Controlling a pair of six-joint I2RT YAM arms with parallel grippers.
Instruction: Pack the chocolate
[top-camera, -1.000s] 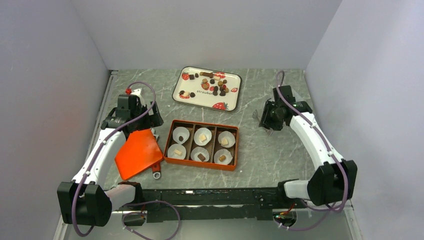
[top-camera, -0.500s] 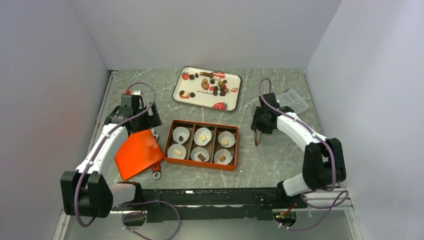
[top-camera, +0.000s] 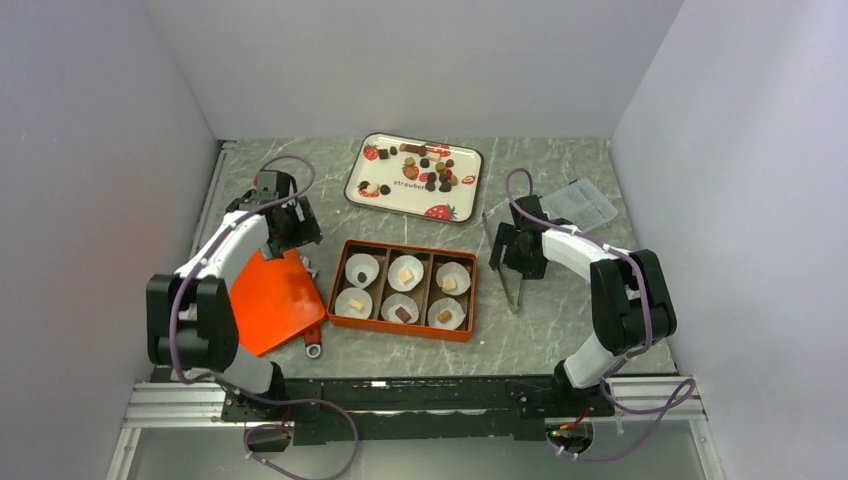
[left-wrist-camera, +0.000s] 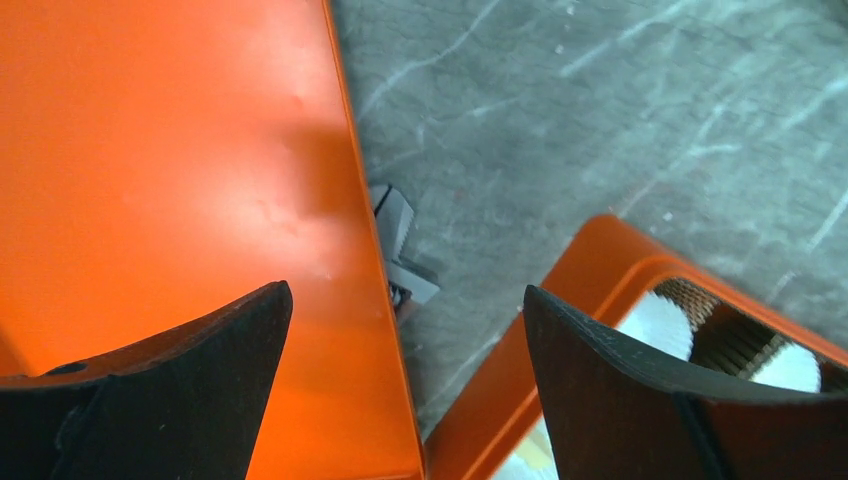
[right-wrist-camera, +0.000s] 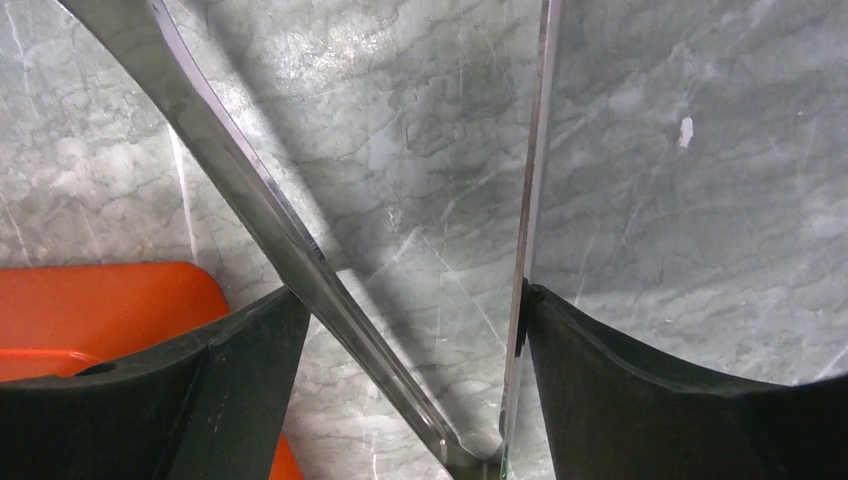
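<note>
While the right end effector (right-wrist-camera: 415, 290) stands just right of the orange box (top-camera: 395, 329), its fingers are opening around metal tongs (right-wrist-camera: 237, 180), one spread arm against each inner face. Left end effector (left-wrist-camera: 405, 290): fingers wide apart, nothing between them, above the gap between the orange lid (left-wrist-camera: 180, 150) and the box corner. Chocolate (top-camera: 432, 165): most pieces loose on the strawberry-print tray (top-camera: 395, 203) at the far side of the tabletop (top-camera: 560, 300). One piece sits in each of six white paper cups (top-camera: 406, 272) inside the box.
</note>
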